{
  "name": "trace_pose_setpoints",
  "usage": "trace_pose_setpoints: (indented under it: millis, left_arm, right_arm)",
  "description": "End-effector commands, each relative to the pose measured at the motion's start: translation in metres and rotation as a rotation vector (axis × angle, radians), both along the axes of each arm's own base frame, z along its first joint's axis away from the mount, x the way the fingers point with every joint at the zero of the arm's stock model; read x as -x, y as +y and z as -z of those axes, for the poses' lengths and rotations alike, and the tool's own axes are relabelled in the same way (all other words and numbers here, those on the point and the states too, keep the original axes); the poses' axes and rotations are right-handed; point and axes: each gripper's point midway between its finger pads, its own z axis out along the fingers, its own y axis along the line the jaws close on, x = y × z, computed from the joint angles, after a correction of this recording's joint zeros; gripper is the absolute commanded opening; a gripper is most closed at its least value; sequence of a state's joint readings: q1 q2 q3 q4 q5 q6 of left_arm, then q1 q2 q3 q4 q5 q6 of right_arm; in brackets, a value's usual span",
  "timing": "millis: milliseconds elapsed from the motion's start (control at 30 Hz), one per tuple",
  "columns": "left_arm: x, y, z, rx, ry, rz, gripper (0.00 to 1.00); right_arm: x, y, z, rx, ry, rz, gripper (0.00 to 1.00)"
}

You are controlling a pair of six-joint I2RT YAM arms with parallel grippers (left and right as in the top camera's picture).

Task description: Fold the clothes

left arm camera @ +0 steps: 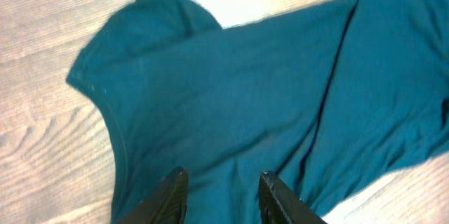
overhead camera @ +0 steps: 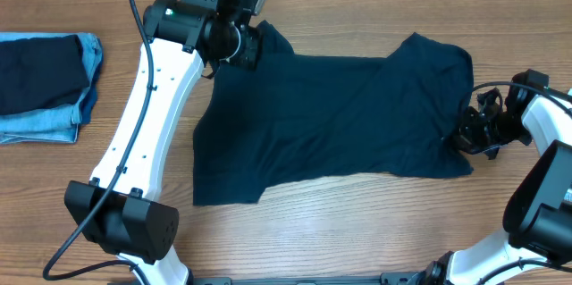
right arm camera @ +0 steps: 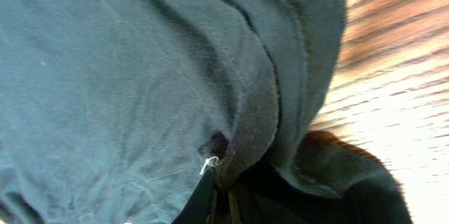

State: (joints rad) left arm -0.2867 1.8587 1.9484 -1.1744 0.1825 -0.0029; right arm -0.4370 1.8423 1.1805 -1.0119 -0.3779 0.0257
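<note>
At the shirt's right edge, our right hand (right arm camera: 219, 200) is in plain view, pinching cloth; left hand (left arm camera: 223, 192) hovers half-open.

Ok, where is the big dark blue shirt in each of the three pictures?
Overhead: the shirt lies spread across the middle of the table.
Left wrist: the shirt fills most of the picture, with a sleeve at the upper left.
Right wrist: the shirt fills the left and centre, very close up, with its hem folded over.
Shared landmark: the wooden table shows beside the shirt in every view.
</note>
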Motion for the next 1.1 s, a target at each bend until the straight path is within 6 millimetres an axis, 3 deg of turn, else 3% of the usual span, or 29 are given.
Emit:
trace_pose_setpoints:
  millis: [0, 167, 267, 400, 500, 533, 867, 1067]
  left_arm:
    - [0.016, 0.002, 0.01, -0.026, 0.071, 0.022, 0.35]
    - [0.046, 0.0, 0.019, -0.031, 0.2, 0.021, 0.33]
    - [0.08, -0.015, 0.023, -0.011, 0.321, 0.072, 0.31]
    - [0.115, -0.017, 0.037, -0.121, 0.433, 0.085, 0.32]
    - [0.137, -0.021, 0.057, -0.163, 0.52, 0.098, 0.33]
    - [0.148, -0.02, 0.073, -0.185, 0.568, 0.093, 0.32]
    - [0.201, -0.005, 0.16, -0.278, 0.764, 0.047, 0.31]
    - [0.208, 0.006, 0.195, -0.478, 0.653, 0.037, 0.34]
  right_arm:
    - [-0.006, 0.008, -0.005, -0.058, -0.036, 0.006, 0.04]
    - [-0.009, 0.008, -0.013, -0.054, -0.065, 0.005, 0.04]
    - [-0.01, 0.009, -0.017, -0.053, -0.076, 0.009, 0.04]
    - [-0.012, 0.012, -0.019, -0.077, -0.085, 0.014, 0.04]
    - [-0.013, 0.014, -0.02, -0.094, -0.094, 0.016, 0.04]
    - [-0.013, 0.014, -0.02, -0.095, -0.093, 0.016, 0.04]
    - [-0.015, 0.019, -0.024, -0.126, -0.108, 0.017, 0.04]
    - [-0.016, 0.02, -0.024, -0.13, -0.109, 0.017, 0.04]
